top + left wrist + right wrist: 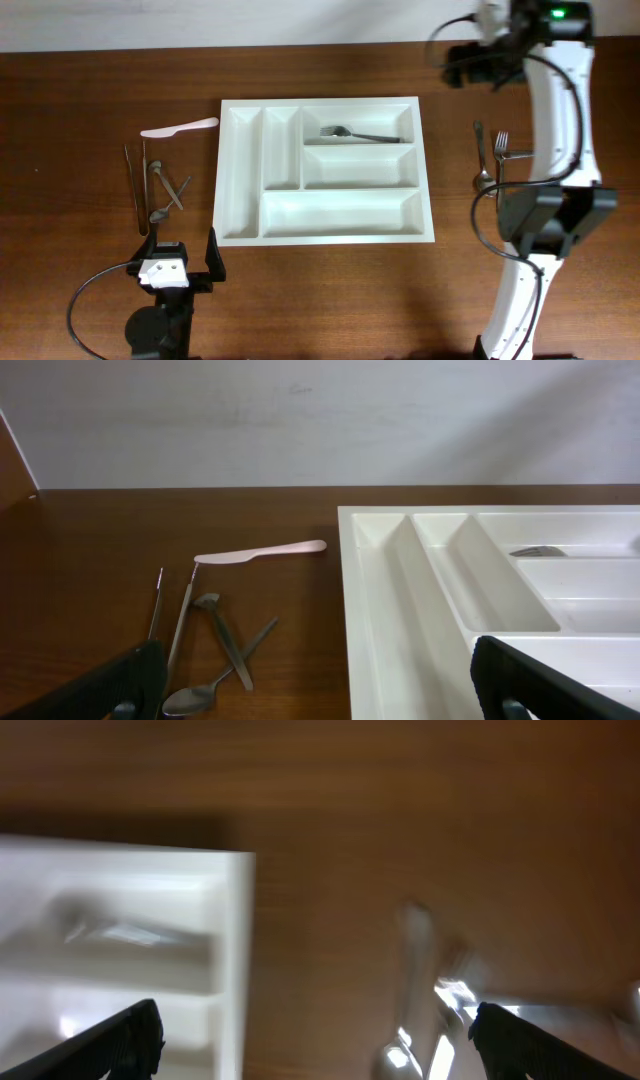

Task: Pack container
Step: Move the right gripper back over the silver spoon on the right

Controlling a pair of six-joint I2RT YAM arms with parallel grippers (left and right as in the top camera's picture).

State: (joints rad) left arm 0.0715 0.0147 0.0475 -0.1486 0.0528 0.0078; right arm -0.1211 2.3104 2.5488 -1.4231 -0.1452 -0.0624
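Two pincers wide open, both empty. Left gripper at near edge. Container mid-table, cropped in left wrist view; fork in far long slot. Right gripper far right, its view blurred; loose cutlery partly arm-hidden.

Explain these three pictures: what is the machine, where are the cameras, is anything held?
Two robot arms sit at a wooden table, each ending in a two-finger gripper. The overhead picture looks straight down; the other two come from cameras on the wrists, dark fingertips at the bottom corners. In the middle lies the container, a white cutlery tray, with one fork in its top long compartment. A white knife and spoons lie on its left, a second fork and a spoon on its right. The left gripper and right gripper are open, holding nothing.
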